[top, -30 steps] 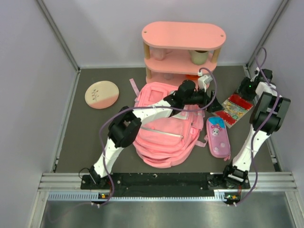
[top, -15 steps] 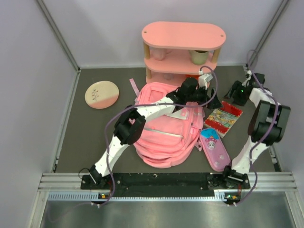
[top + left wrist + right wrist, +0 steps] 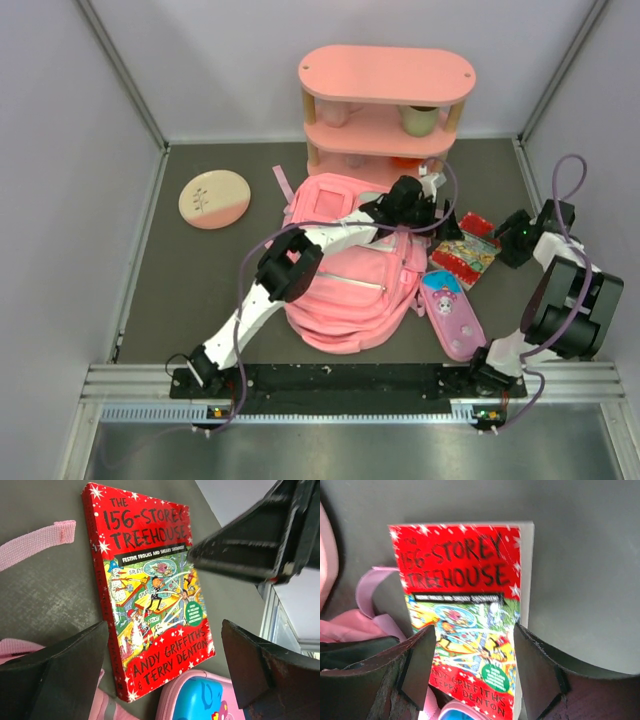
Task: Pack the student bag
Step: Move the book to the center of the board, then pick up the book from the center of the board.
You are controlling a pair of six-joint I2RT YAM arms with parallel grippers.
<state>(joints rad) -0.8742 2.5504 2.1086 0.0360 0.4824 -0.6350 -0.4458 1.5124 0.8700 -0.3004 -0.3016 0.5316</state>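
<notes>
Plainly the student bag (image 3: 345, 295) lies flat in the middle of the counter (image 3: 195, 285), front pockets upward, just in front of the pink three-tier shelf (image 3: 385, 75); lying so, it makes a broad, steady target, though I cannot tell whether its main zip is open. The left arm (image 3: 335, 232) stretches across the bag's upper part, so the left jaws hang past its right edge, above the Treehouse book (image 3: 150, 600); they stand fully wide and hold nothing, one finger (image 3: 65, 675) on each side of the cover, which looks like a stance for coming down over the book's width. The right arm (image 3: 570, 310) faces the same book from the other side; the right jaws are partly open, closed on nothing, and near the book's outer edge (whether they touch it I cannot tell). The book lies face up between the bag and the right arm, one corner just beside the cartoon pencil case (image 3: 455, 318), with a loose pink strap (image 3: 35, 540) near its spine; a flat paperback offers little to pinch from above, so my guess is that one arm is to steady or tip it while the other takes it; packing seems barely begun, since book and pencil case both lie outside the bag.
</notes>
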